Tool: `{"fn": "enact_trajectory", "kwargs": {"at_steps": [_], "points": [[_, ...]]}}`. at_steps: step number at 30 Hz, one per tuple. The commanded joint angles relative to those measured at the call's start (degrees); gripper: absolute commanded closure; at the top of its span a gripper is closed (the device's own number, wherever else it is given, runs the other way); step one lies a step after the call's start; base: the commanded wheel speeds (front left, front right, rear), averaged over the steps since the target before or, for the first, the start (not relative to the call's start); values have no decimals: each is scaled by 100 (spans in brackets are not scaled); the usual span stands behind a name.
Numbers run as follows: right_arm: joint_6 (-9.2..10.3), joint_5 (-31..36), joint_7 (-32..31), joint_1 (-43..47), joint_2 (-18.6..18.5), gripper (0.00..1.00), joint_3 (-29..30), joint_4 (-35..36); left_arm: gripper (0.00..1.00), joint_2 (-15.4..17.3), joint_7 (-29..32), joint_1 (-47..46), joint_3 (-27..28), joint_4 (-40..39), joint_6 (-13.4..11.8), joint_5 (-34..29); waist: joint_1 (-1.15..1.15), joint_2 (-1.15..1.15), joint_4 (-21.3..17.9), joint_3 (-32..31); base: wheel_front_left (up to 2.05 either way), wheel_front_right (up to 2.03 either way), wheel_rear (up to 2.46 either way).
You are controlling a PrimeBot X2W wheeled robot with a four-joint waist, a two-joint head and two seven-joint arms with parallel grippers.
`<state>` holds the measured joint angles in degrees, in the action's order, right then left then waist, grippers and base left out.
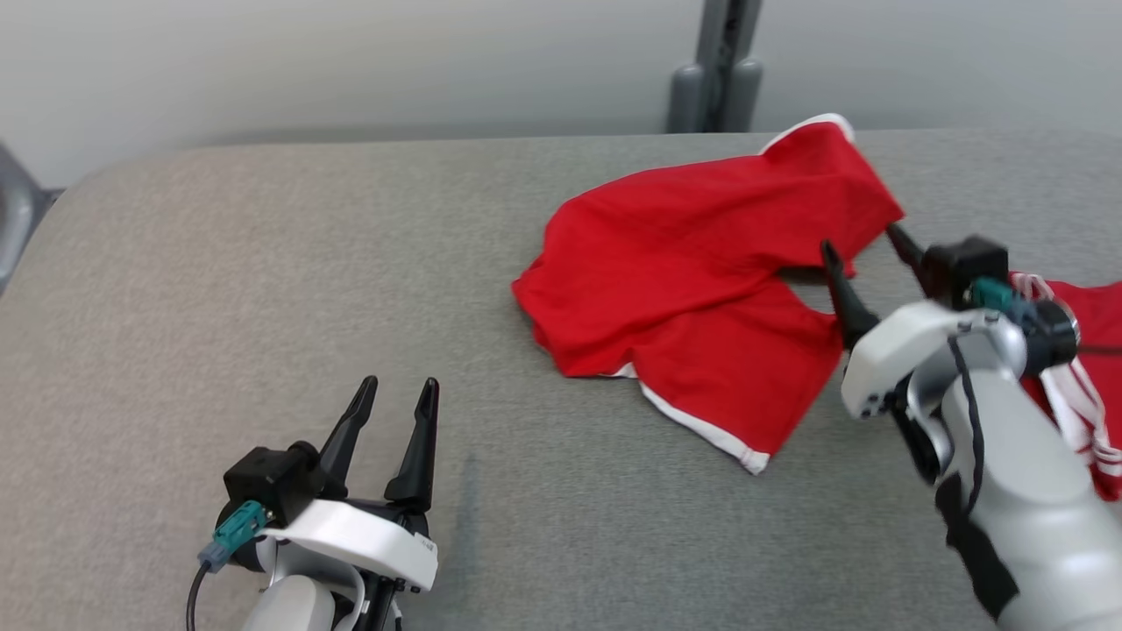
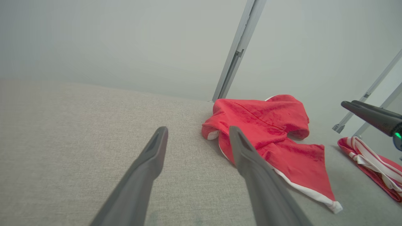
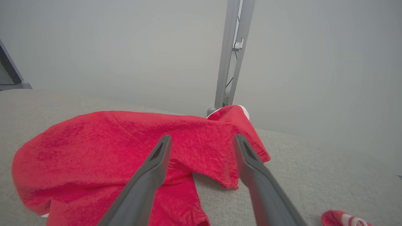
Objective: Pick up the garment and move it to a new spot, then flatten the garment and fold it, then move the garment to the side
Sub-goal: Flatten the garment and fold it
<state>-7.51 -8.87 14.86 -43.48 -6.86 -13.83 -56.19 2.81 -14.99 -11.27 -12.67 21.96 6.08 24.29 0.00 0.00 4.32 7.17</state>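
At right, the right pincer (image 1: 861, 241) angles up-left over the red garment (image 1: 692, 263), fingers apart. Lower left, the left pincer (image 1: 400, 383) points up-frame above the counter (image 1: 263, 263), likewise apart.

**Cut Off and Covered**

In the head view, red-and-white striped cloth (image 1: 1082, 407) clipped by the right edge and partly covered by the pale right forearm (image 1: 1034, 491); grey metal post (image 1: 719, 61) clipped at the top. In the left wrist view, right hand (image 2: 349, 104) cut by the right edge. In the right wrist view, red fabric garment with white trim (image 3: 94, 150) cropped at the bottom, partly behind the dark fingers (image 3: 150, 175).
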Motion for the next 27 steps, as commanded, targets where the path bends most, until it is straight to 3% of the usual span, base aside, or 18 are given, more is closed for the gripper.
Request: {"fn": "enact_trajectory", "kwargs": {"at_steps": [1, 8, 14, 23, 27], "points": [[5, -111, 38, 238, -4, 0, -31, 194, 0, 23, -16, 50, 33, -3, 38, -6, 0, 0, -202, -136, 0, 0, 0], [5, -616, 34, 1737, 65, 0, 160, 1930, 0, 25, -16, 186, 218, -62, 25, -31, 0, 0, -499, -265, 0, 0, 0], [5, -816, 11, 2906, 242, 0, 354, 2903, 0, 24, -16, 379, 330, -162, -19, 85, 0, 0, -595, -449, 0, 0, 0], [4, -848, -322, 3537, 375, 0, 467, 3494, 0, 23, -16, 461, 301, -218, -32, -17, 0, 0, -530, -446, 0, 0, 0], [4, -1340, -665, 3634, 388, 0, 220, 3492, 0, 23, -16, 444, 251, -199, -17, 10, 0, 0, -428, -423, 0, 0, 0]]}}
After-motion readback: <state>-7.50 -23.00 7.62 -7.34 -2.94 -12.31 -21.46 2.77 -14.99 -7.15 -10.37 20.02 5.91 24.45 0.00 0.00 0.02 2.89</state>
